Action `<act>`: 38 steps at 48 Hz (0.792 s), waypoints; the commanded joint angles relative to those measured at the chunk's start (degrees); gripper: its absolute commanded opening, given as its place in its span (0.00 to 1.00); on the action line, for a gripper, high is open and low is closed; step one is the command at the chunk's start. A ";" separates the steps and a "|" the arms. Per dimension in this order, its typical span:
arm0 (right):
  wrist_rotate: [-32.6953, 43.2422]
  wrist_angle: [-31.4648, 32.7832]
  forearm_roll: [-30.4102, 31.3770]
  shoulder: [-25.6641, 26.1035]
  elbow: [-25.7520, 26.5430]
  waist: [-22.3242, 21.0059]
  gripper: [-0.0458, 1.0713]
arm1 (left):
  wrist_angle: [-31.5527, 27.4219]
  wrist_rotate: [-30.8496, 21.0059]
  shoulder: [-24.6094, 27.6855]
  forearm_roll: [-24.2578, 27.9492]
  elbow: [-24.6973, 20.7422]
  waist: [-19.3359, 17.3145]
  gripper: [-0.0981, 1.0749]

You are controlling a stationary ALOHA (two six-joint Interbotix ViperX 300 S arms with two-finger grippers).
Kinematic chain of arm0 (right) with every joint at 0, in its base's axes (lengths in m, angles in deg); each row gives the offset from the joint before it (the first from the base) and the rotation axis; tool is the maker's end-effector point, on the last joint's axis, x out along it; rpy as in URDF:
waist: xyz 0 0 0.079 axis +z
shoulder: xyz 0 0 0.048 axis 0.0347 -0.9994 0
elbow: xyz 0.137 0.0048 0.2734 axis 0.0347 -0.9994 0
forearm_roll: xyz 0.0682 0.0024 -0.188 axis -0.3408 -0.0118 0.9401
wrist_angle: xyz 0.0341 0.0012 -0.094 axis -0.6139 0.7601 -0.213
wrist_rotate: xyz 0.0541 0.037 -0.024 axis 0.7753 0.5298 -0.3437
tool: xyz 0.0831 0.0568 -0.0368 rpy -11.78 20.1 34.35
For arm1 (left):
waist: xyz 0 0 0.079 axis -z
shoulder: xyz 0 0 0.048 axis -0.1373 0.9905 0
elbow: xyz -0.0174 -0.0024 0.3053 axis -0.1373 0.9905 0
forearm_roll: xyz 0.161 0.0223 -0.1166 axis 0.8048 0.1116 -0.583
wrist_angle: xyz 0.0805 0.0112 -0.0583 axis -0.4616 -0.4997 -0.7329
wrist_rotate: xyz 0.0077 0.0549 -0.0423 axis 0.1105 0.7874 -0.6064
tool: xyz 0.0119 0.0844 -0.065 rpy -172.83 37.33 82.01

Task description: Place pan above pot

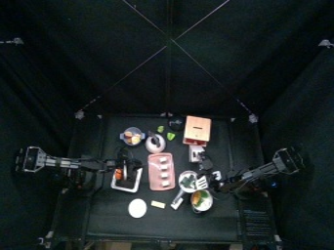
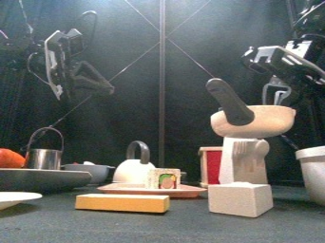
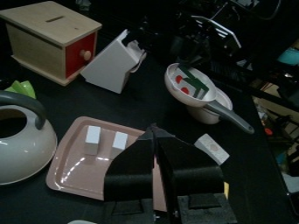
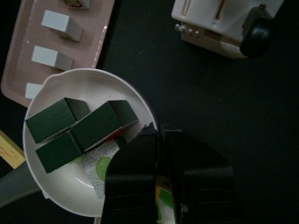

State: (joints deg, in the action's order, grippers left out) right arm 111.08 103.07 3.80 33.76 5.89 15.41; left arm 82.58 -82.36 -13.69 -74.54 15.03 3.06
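The pan [image 4: 70,96] is round and pale, with a dark handle [image 2: 229,100], and holds green blocks [image 4: 82,131]. It hangs clear of the table, level with the top of the white knife block [image 2: 244,157]. My right gripper [image 4: 158,140] is shut on its rim. In the top view the pan [image 1: 190,181] lies just beyond the pot [image 1: 201,200], which has a yellow-green inside. The pot's pale rim [image 2: 314,176] shows at the front view's right edge. My left gripper [image 3: 162,144] is shut and empty, raised over the pink tray [image 3: 70,171].
The pink tray [image 1: 162,171] carries white blocks. A white kettle [image 3: 17,131], a wooden box [image 3: 52,39] and the knife block [image 3: 117,61] stand behind it. A white disc [image 1: 139,206], a yellow bar [image 2: 121,202] and a white block [image 2: 241,199] lie near the front edge.
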 commanded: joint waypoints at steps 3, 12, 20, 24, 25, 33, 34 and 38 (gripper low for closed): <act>0.35 -1.85 0.44 -0.79 0.09 -0.97 0.28 | 0.26 0.18 -0.35 -0.09 -0.79 0.00 0.40; 0.00 -2.81 0.97 -4.39 0.35 -2.20 0.28 | 0.26 0.09 -0.26 -0.09 -0.70 0.09 0.40; -0.26 -2.72 1.76 -5.54 0.35 -2.90 0.28 | 0.26 0.18 -0.35 -0.09 -0.70 0.00 0.40; 0.09 -2.72 2.20 -5.89 0.18 -3.08 0.28 | 0.26 0.18 -0.35 -0.09 -0.62 0.00 0.40; 0.18 -2.81 2.20 -5.98 0.09 -3.16 0.28 | 0.26 0.18 -0.26 -0.09 -0.62 0.00 0.40; 0.18 -2.81 2.11 -6.86 0.18 -3.34 0.30 | 0.26 0.18 -0.35 -0.09 -0.62 0.00 0.40; 0.18 -2.72 2.11 -6.94 0.18 -3.34 0.30 | 0.26 0.18 -0.26 -0.09 -0.62 0.00 0.40; 0.18 -2.46 2.02 -7.03 0.18 -3.52 0.36 | 0.26 0.18 -0.35 -0.09 -0.70 0.09 0.40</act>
State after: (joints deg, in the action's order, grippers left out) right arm 110.99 100.25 5.56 25.94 5.45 12.34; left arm 82.67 -82.27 -13.78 -74.54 15.03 3.06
